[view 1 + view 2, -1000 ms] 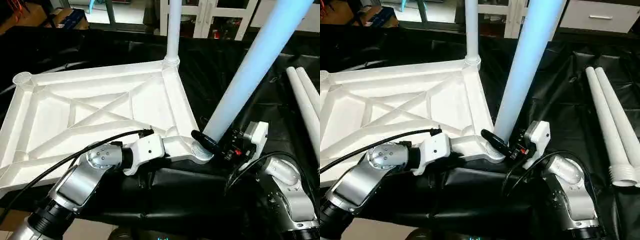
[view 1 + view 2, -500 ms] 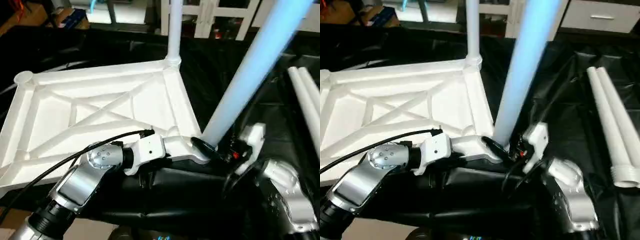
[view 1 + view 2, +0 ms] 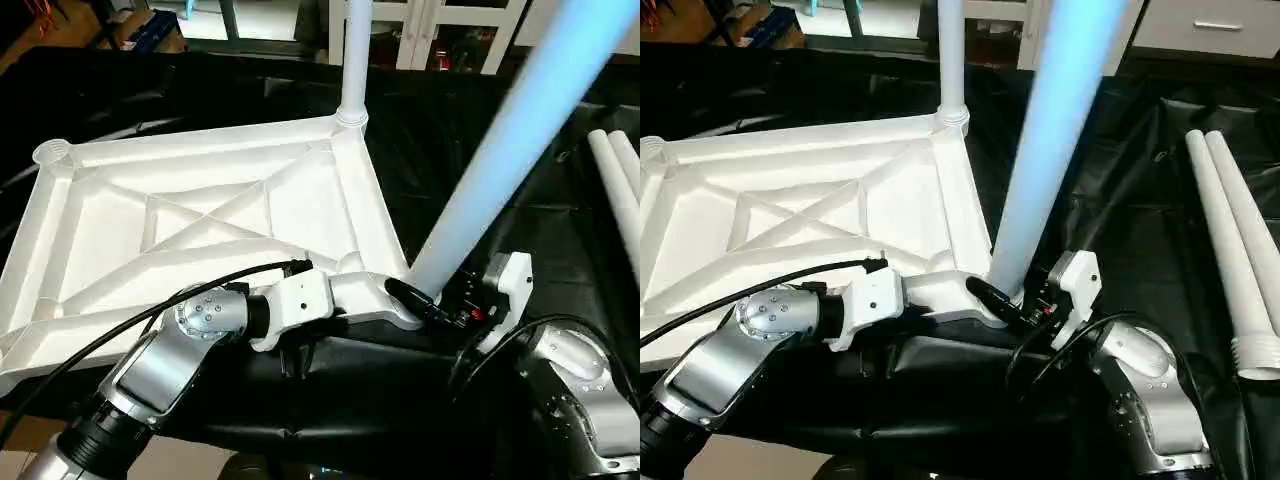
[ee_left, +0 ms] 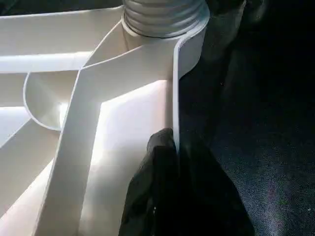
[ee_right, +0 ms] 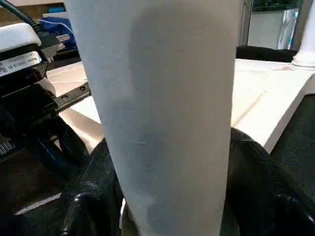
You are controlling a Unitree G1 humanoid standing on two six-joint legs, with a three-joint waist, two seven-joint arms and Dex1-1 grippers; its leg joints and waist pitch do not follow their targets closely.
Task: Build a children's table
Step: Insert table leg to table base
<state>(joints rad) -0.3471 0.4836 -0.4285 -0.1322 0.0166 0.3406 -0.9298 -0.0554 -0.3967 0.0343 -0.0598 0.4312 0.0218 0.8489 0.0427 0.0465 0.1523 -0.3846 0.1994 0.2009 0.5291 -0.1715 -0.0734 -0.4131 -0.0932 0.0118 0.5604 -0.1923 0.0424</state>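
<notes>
Right hand (image 3: pixel 432 300) grips leg (image 3: pixel 510 145) standing in table top (image 3: pixel 200 220) corner socket (image 3: pixel 390 305)

Your two eye views look forward and down from the robot's head, side by side, so both show the same white table top (image 3: pixel 200 215) at the left of the frame and the tall leg (image 3: pixel 1040 170) right of the middle. Your left wrist view sits very close to the top's rim, looking along it toward a corner socket (image 4: pixel 165 19). Your right wrist view is pressed up near that tall leg.
</notes>
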